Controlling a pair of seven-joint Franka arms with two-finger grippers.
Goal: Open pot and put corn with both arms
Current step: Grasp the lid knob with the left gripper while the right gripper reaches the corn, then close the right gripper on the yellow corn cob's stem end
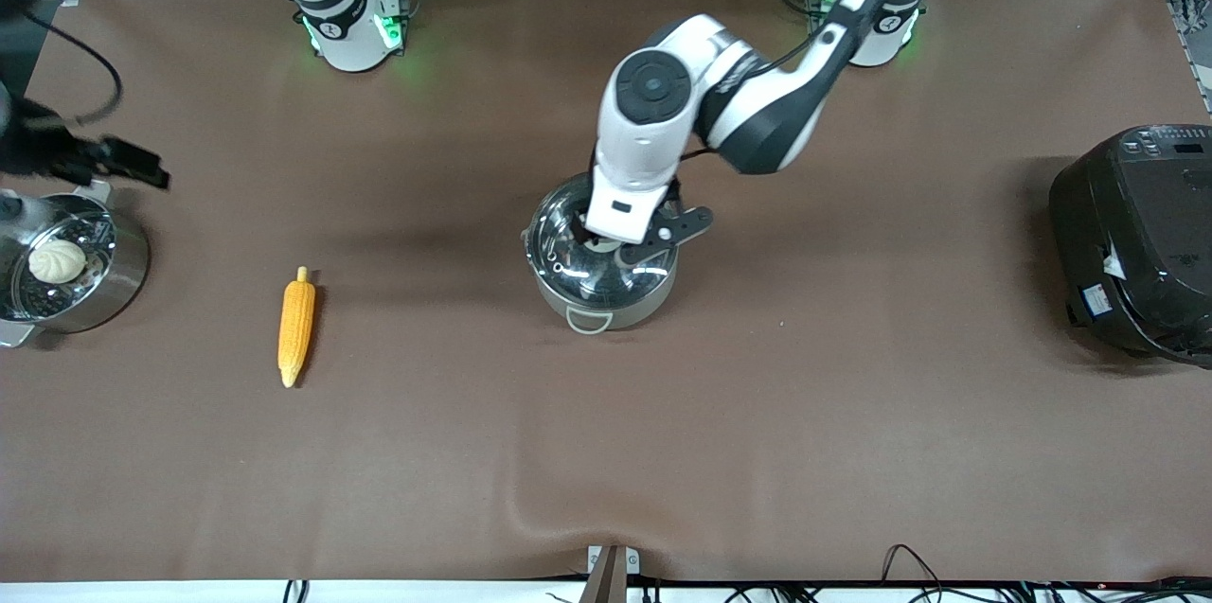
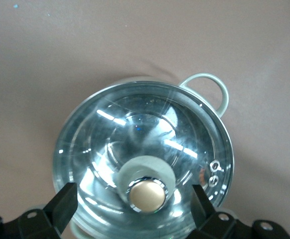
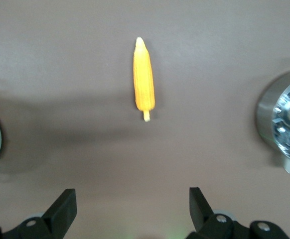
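The steel pot (image 1: 606, 308) stands mid-table with its glass lid (image 1: 566, 248) on. My left gripper (image 1: 620, 248) is right over the lid. In the left wrist view it (image 2: 133, 204) is open, one finger on each side of the metal knob (image 2: 146, 194), not touching it. The yellow corn (image 1: 296, 326) lies on the cloth toward the right arm's end of the table. My right gripper (image 1: 133, 169) is high in the air and open and empty (image 3: 131, 206). Its wrist view shows the corn (image 3: 144, 79) some way off.
A shallow steamer pan (image 1: 123, 276) with a white bun (image 1: 57, 259) sits at the right arm's end of the table. It also shows in the right wrist view (image 3: 269, 114). A black rice cooker (image 1: 1136, 243) sits at the left arm's end. Brown cloth covers the table.
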